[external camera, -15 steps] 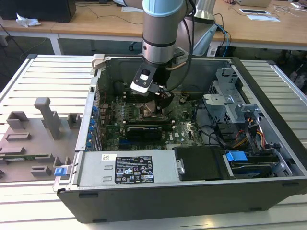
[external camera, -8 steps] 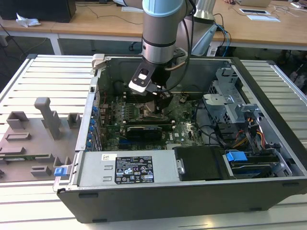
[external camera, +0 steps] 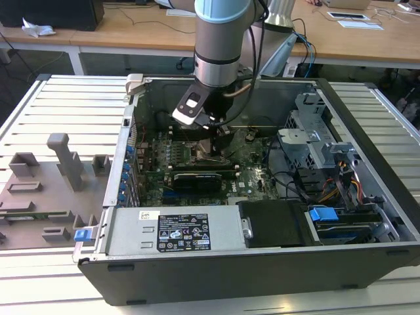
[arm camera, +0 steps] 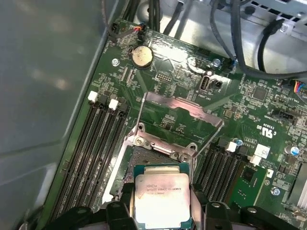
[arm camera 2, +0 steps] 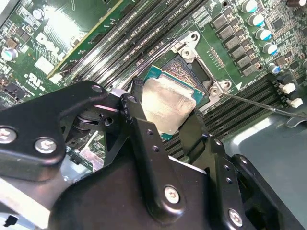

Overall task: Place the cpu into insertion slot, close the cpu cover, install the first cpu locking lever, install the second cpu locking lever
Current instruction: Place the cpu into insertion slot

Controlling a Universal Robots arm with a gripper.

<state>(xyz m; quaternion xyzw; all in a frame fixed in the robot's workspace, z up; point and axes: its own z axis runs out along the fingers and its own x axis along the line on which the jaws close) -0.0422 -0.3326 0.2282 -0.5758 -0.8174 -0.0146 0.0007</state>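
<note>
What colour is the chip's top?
Dull silver-grey; the small flat square chip shows best in the first wrist view.

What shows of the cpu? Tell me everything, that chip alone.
The cpu is a flat square chip with a dull silver-grey metal top bearing faint print, on a thin green board that shows as a rim. The gripper holds it by two opposite edges between black fingers. It hangs over the insertion slot, not seated, and the slot's contacts lie bare past one edge. The cpu cover stands open beyond.
</note>
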